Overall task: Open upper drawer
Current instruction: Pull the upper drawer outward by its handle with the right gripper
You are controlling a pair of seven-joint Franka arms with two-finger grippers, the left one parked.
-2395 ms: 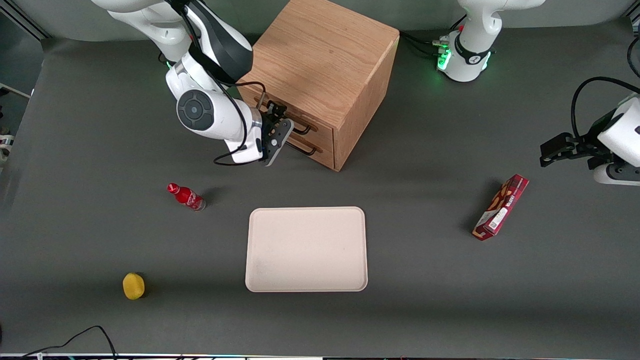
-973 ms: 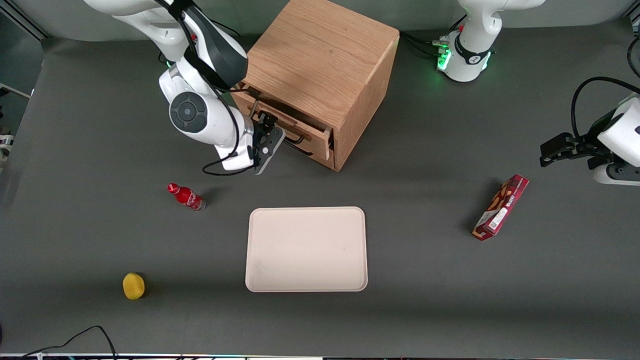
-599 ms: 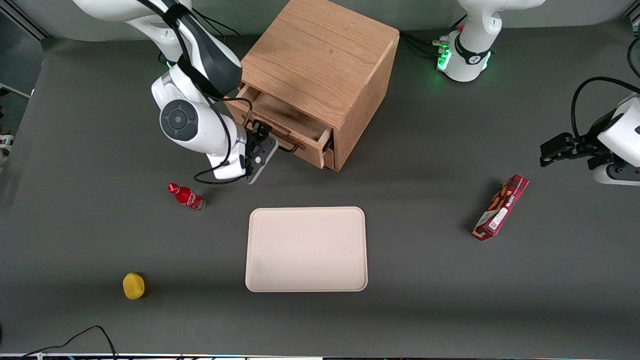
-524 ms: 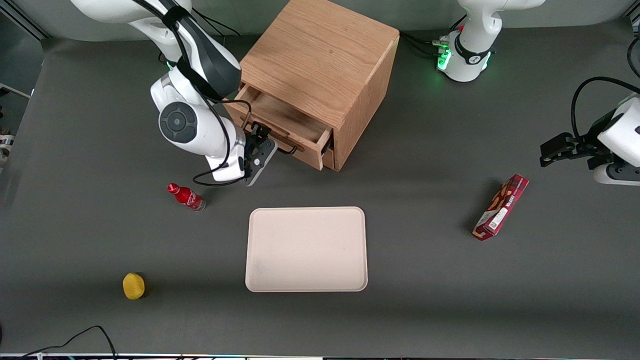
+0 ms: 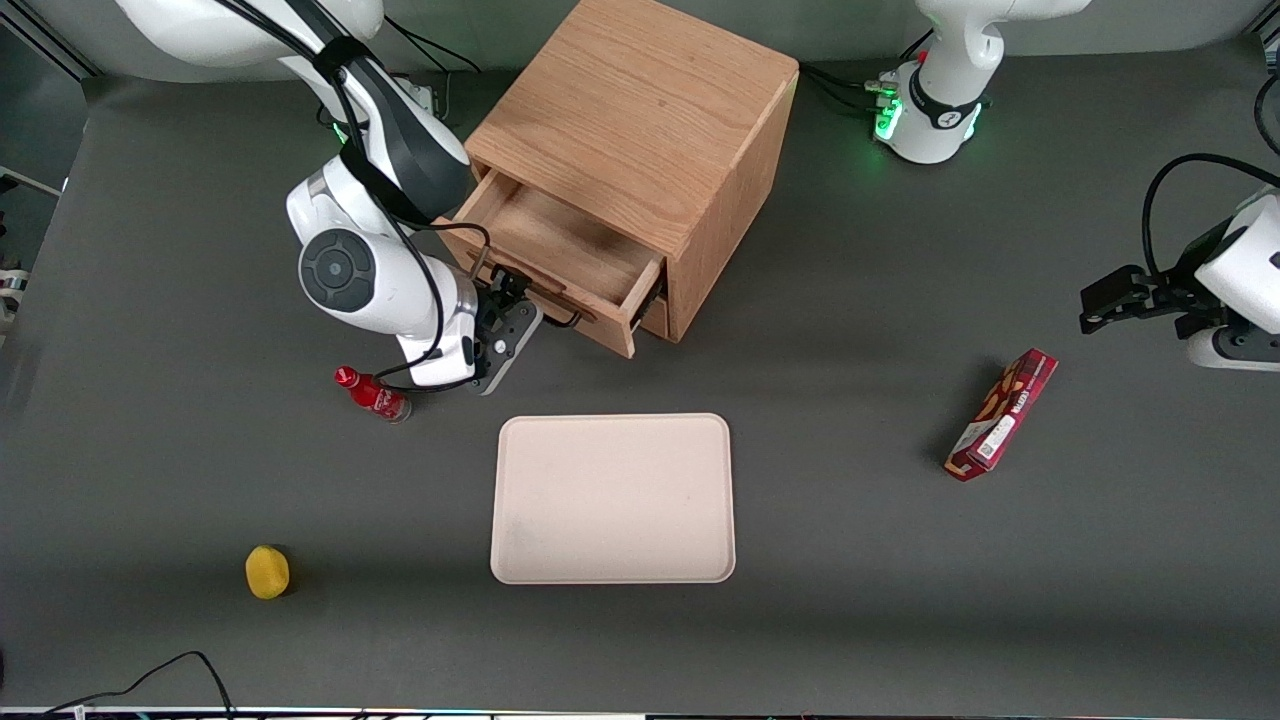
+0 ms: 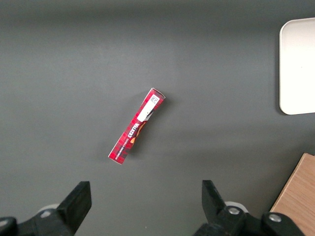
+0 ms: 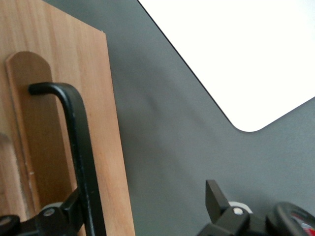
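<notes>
The gripper [image 5: 512,305] hooks the black handle [image 7: 83,162] with fingers spread, one each side. The upper drawer [image 5: 545,250] stands well out of the cabinet [image 5: 650,110]; further travel runs toward the tray [image 5: 612,498], across the handle's length.

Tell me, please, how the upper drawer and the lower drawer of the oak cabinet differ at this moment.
The upper drawer is pulled out, its bare-wood tray showing; the lower drawer sits flush in the cabinet. The pincer is at the upper drawer's black bar handle; nothing is at the lower drawer. Both have oak fronts.
</notes>
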